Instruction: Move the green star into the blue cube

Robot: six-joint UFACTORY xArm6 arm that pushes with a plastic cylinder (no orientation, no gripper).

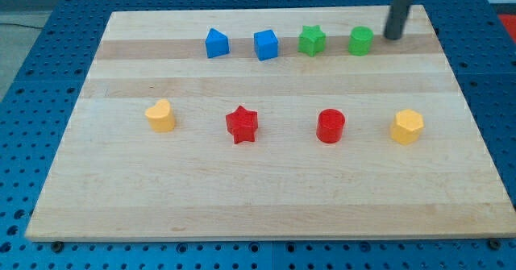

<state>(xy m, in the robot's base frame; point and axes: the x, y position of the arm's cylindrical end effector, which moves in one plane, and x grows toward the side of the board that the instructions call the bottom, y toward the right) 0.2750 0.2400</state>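
The green star (312,40) sits in the top row of the wooden board (266,181). The blue cube (266,45) is just to its left, with a small gap between them. A green cylinder (361,40) stands to the star's right. My tip (393,37) is at the view's top right, just right of the green cylinder, touching no block. The rod rises out of the top of the view.
A blue triangular block (216,43) lies left of the blue cube. The lower row holds a yellow heart (160,115), a red star (241,124), a red cylinder (330,126) and a yellow hexagon (407,126). Blue perforated table surrounds the board.
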